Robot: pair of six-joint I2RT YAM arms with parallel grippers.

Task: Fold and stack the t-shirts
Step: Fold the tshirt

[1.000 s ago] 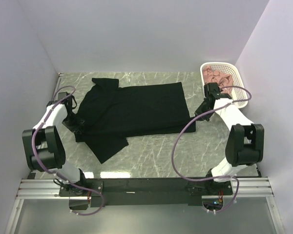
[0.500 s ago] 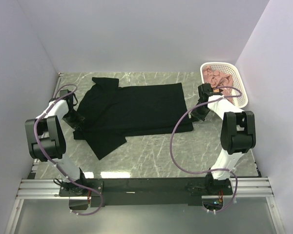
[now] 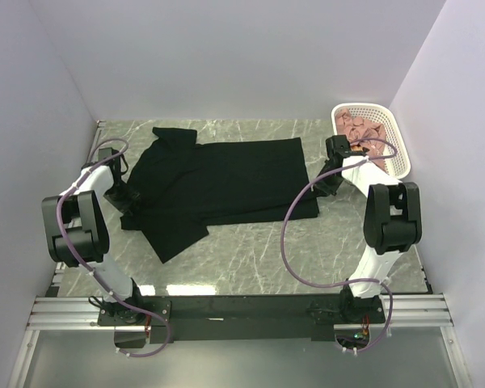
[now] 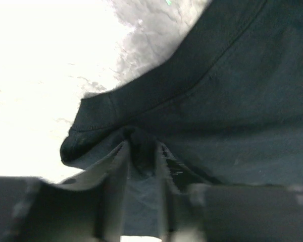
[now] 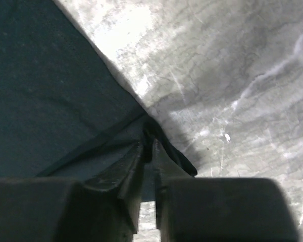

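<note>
Grey marbled table [image 3: 250, 250]: black t-shirt [image 3: 226, 174] spread flat; white basket [image 3: 360, 106] at far right corner.

Overhead view: soft, even, bright light from above. The pale walls [image 3: 226, 56] carry no hard shadows, and the marbled table [image 3: 250, 242] shows a small glint at lower left. The black t-shirt [image 3: 226, 178] reads as a nearly flat dark shape.

Left wrist view: the upper left is washed out to white glare. The whole frame is soft, and the left gripper [image 4: 141, 147] at the bottom is blurred.

Right wrist view: a bright patch sits at upper centre, with a dark shadow along the cloth edge. The right gripper [image 5: 148, 143] is dim and out of focus.
</note>
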